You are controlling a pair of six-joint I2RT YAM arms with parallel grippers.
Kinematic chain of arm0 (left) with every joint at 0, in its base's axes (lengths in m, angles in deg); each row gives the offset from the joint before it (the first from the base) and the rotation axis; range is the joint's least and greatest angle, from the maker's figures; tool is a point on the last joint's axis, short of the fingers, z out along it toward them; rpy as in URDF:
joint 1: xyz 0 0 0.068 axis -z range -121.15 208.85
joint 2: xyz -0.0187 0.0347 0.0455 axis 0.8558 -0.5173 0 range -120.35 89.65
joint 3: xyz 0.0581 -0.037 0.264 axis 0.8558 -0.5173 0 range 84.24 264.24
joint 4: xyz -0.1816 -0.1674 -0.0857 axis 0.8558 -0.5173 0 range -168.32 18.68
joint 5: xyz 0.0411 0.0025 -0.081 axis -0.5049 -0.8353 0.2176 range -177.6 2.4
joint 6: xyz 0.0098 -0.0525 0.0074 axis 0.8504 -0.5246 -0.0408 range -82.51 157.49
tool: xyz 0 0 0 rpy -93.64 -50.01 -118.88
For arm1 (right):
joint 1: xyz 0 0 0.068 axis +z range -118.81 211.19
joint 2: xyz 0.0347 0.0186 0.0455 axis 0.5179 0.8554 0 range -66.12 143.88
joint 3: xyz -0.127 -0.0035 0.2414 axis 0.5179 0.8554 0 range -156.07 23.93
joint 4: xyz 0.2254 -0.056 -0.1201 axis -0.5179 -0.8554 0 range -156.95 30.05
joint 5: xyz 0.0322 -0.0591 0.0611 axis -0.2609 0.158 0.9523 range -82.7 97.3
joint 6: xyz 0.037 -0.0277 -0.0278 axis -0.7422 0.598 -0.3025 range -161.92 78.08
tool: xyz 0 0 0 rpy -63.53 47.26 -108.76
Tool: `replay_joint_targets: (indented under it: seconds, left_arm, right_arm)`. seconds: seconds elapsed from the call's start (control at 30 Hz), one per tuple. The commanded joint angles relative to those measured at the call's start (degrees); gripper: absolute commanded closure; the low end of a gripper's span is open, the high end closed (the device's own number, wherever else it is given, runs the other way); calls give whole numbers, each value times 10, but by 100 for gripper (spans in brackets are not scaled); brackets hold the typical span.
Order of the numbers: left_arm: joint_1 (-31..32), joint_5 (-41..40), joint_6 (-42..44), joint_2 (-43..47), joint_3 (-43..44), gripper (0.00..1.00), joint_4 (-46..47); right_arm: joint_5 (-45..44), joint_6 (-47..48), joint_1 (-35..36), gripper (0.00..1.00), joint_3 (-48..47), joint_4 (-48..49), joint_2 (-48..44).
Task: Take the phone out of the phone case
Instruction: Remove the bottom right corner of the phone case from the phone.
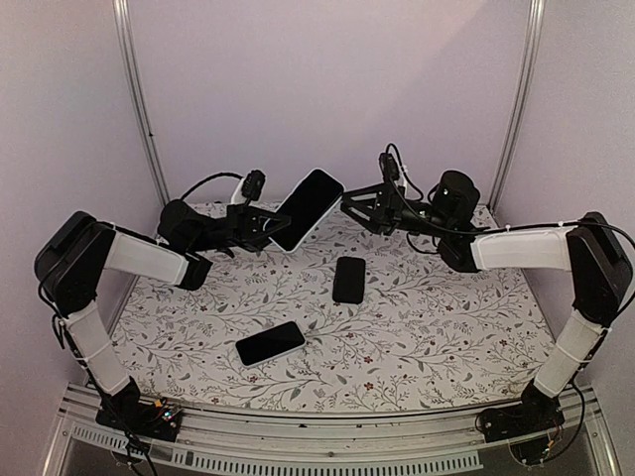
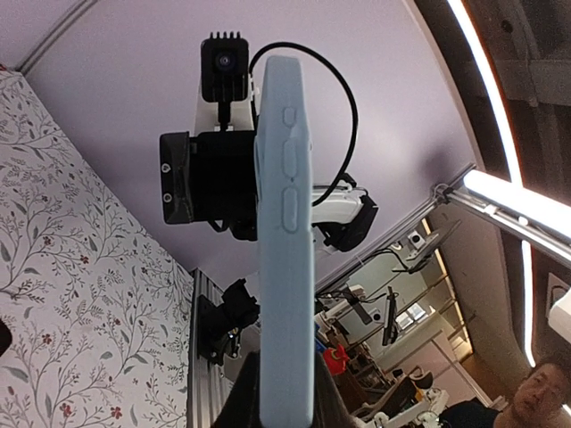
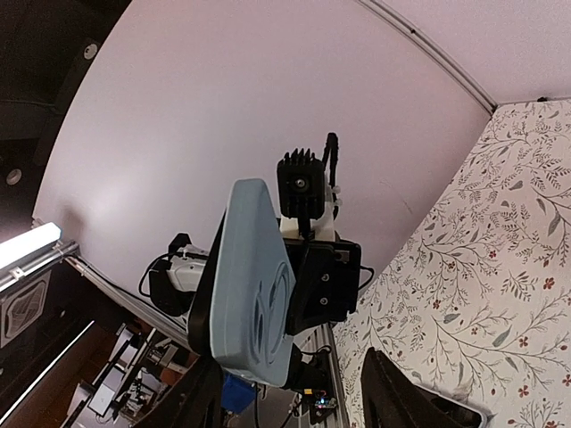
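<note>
Looking from above, the left claw (image 1: pixel 273 230) is clamped on the lower end of the phone (image 1: pixel 308 206) and holds it tilted in the air over the far part of the desk (image 1: pixel 446 327). The right claw (image 1: pixel 349 201) sits just beside the phone's upper corner. A dark phone (image 1: pixel 349 279) lies near the middle of the desk, and a light-edged phone (image 1: pixel 270 343) lies nearer the arms.

From the left wrist, the held phone shows edge-on, wrapped in its pale blue case (image 2: pixel 284 267) with the side buttons covered. The claw pinches it at the bottom.

From the right wrist, the back of the case faces the camera. This claw's fingers (image 3: pixel 406 392) stand apart, open, with nothing pinched between them.

I judge the phone lifted and steadied, but the case is fully on. Peeling it off is all left to do.
</note>
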Motion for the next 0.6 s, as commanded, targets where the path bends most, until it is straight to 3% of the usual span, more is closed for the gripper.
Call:
replay_joint_targets:
  seconds: [0.0,0.4,0.57]
  left_arm:
    - [32,48,53,51,38,100,54]
    - [47,90,205,111,69,100,-152]
    - [59,100,218,122,73,100,-166]
  right_arm:
    - [-5,-11,-1,45,-20,-63,30]
    - [-27,16,0,45,-48,-189,45]
    - [-40,27,0,45,-49,-215,46]
